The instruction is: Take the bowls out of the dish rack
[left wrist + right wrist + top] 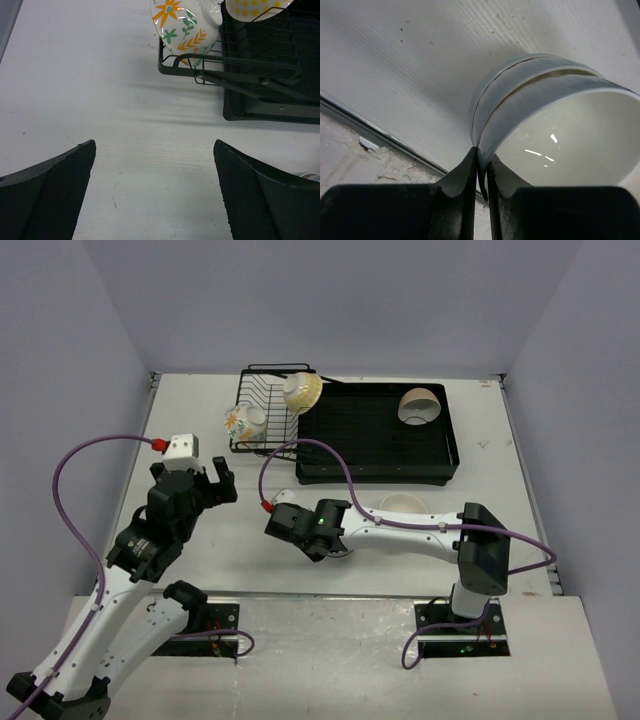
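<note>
Your right pincer pinches the rim of a white bowl nested in two more bowls on the bench; your left pincer gapes wide; the flowered bowl, tipped in the dish rack, lies ahead and slightly right of it; the left arm is nearer.

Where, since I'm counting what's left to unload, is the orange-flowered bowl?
In the top view, the orange-flowered bowl sits in the dish rack's near-left corner, down-left of the yellow-dotted bowl.

Bright, even overhead light w/ soft shadows; glare specks inside white bowl.
</note>
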Controlling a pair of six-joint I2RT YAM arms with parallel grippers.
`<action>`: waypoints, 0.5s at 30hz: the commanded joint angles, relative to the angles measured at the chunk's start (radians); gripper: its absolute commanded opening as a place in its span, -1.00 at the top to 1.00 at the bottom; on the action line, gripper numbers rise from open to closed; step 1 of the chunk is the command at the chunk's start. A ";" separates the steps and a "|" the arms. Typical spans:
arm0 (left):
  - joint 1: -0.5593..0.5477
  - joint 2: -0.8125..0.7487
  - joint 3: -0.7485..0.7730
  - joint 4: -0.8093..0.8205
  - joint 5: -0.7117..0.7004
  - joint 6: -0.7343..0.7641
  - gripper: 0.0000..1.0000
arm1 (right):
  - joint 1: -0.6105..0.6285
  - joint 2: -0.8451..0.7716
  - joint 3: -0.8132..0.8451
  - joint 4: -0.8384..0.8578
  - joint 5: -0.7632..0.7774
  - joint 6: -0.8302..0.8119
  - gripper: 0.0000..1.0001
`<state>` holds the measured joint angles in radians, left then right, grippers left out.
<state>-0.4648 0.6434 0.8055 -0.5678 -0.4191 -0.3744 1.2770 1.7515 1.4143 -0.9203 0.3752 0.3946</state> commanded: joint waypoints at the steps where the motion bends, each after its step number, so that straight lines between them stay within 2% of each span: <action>1: 0.009 0.001 0.006 0.013 0.002 0.000 -1.00 | 0.005 -0.012 0.009 0.037 0.019 -0.005 0.71; 8: 0.008 0.004 0.006 0.013 0.003 0.002 -1.00 | 0.004 -0.023 -0.011 0.040 0.022 -0.005 0.53; 10: 0.008 0.004 0.004 0.013 0.003 0.002 -1.00 | 0.004 -0.029 -0.014 0.038 0.018 -0.002 0.34; 15: 0.008 0.004 0.006 0.011 0.005 0.002 -1.00 | 0.005 -0.073 -0.009 0.006 0.011 0.013 0.09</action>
<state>-0.4648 0.6441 0.8055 -0.5678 -0.4187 -0.3744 1.2770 1.7424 1.4006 -0.9066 0.3759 0.3954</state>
